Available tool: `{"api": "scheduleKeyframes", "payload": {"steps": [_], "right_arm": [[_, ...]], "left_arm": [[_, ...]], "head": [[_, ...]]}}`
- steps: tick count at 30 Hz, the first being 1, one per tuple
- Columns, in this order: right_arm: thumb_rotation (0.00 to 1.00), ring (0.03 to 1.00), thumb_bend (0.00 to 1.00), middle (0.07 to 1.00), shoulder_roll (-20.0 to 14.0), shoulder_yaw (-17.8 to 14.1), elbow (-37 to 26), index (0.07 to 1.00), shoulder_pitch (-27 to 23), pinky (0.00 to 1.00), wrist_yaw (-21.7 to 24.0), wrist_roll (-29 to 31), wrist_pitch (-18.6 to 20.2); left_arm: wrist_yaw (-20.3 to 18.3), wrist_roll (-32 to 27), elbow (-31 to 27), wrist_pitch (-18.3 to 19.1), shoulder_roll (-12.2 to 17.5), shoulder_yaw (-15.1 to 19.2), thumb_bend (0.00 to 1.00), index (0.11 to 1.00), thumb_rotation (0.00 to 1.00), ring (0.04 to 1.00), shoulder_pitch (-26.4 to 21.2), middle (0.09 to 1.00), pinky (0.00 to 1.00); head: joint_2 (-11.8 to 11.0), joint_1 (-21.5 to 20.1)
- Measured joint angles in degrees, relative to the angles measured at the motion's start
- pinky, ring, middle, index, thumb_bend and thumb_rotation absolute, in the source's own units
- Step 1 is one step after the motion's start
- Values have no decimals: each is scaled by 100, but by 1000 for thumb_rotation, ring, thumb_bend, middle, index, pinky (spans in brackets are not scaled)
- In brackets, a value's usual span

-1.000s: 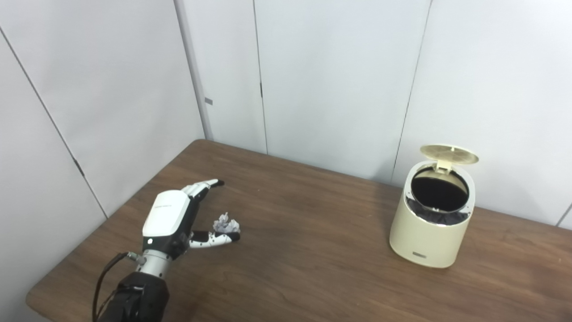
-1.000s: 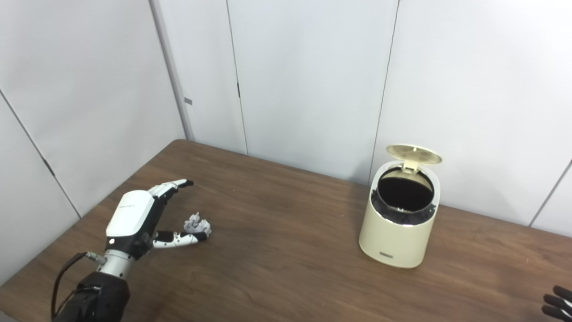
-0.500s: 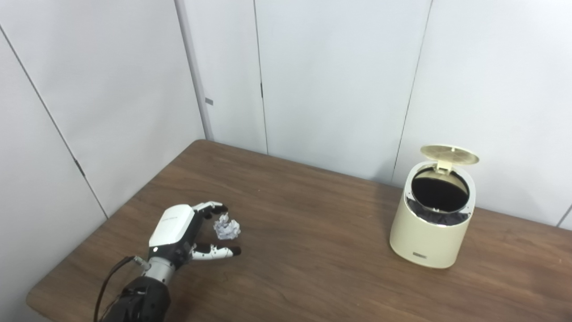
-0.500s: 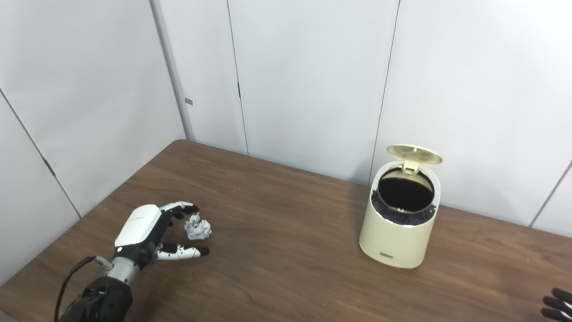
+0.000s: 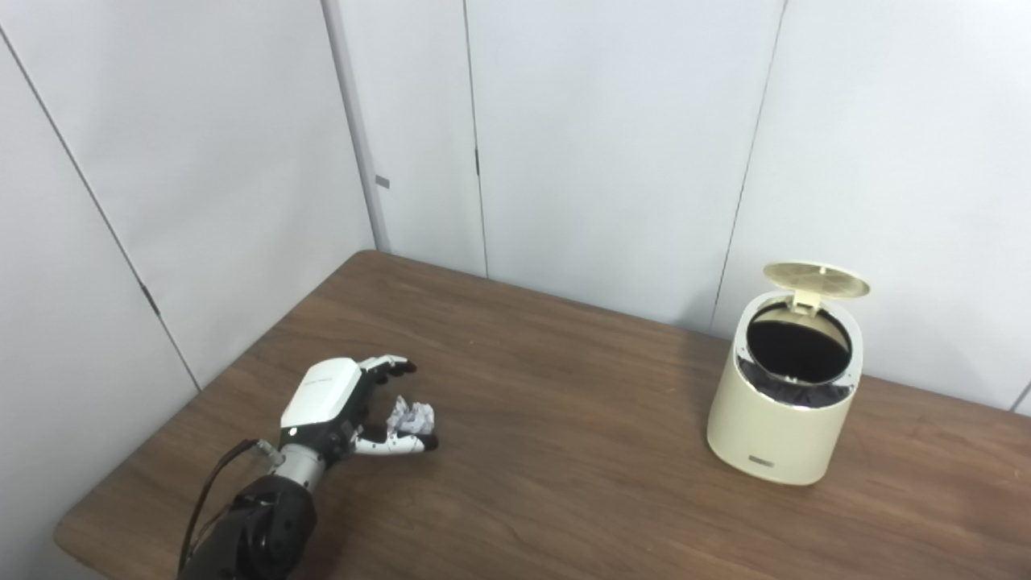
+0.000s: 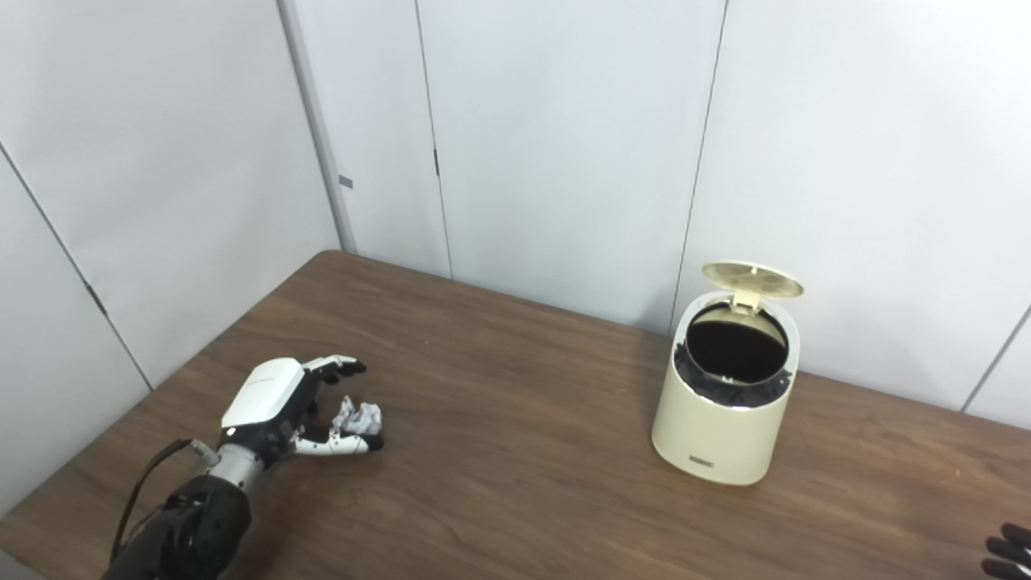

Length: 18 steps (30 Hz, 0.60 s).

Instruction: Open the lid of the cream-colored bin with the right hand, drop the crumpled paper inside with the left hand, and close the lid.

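Though the cream bin (image 5: 785, 403) has a small dark label low on its front and the left hand (image 5: 334, 403) a faint mark on its white back, neither is readable. Left hand lies low on the wooden table (image 5: 564, 451) near its left end, palm facing right, fingers (image 5: 395, 366) curled over and thumb (image 5: 399, 443) stretched out below, cupped around the crumpled paper (image 5: 411, 417). Thumb touches the paper; fingers look apart from it, not yet clamped. Forearm comes in from bottom left, cable looping off the wrist. Bin stands upright well apart at the table's right, lid (image 5: 816, 279) flipped up at the back, dark liner inside. Right hand (image 6: 1007, 550): only dark fingertips at the bottom right corner of the right eye view, can't tell if spread or closed.
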Motion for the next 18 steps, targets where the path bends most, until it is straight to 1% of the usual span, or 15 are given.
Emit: {"api": "scheduleKeyframes", "payload": {"steps": [5, 7, 9, 10, 11, 14, 15, 16, 17, 18], "right_arm": [[874, 665, 1000, 704, 12, 2, -63, 715, 7, 437, 0, 2, 63], [871, 666, 1000, 705, 14, 2, -66, 715, 16, 436, 0, 1, 102], [869, 667, 1000, 706, 14, 2, -66, 714, 20, 431, 0, 2, 124], [870, 667, 1000, 706, 14, 2, -68, 714, 21, 429, 0, 1, 133], [871, 666, 1000, 706, 14, 2, -76, 713, 22, 427, 0, 1, 153], [876, 669, 1000, 709, 21, 1, -100, 716, 24, 427, -2, 0, 186], [878, 670, 1000, 710, 25, 1, -108, 717, 24, 428, -2, -3, 188], [876, 673, 1000, 711, 27, 1, -118, 717, 24, 431, -2, -7, 188], [874, 676, 1000, 712, 28, 1, -123, 717, 24, 434, -3, -7, 188], [873, 677, 1000, 712, 27, 0, -123, 717, 24, 436, -2, -7, 188]], "left_arm": [[-9, -94, 93, -1, 93, -78, 1000, 764, 400, 737, -68, 760, 648], [-28, -100, 93, 53, 113, -118, 1000, 753, 351, 717, -110, 744, 632], [-34, -97, 94, 104, 136, -161, 1000, 726, 328, 688, -143, 712, 615], [-36, -94, 96, 107, 159, -187, 1000, 706, 303, 660, -150, 688, 590], [-36, -94, 108, 107, 181, -205, 997, 668, 239, 605, -153, 648, 538], [-36, -160, 122, 105, 205, -234, 973, 581, 47, 483, -156, 554, 415], [-37, -232, 122, 105, 206, -234, 971, 571, 24, 470, -160, 544, 401], [-44, -289, 122, 106, 205, -234, 966, 536, 12, 436, -162, 517, 369], [-45, -351, 122, 106, 204, -233, 705, 514, 4, 401, -163, 489, 337], [-49, -455, 123, 104, 201, -236, 617, 507, 2, 389, -163, 480, 326]], "head": [[-9, -18], [-9, -18], [0, -26], [0, -26], [9, -35], [18, -44], [9, -35], [9, -35], [9, -35], [9, -35]]}}
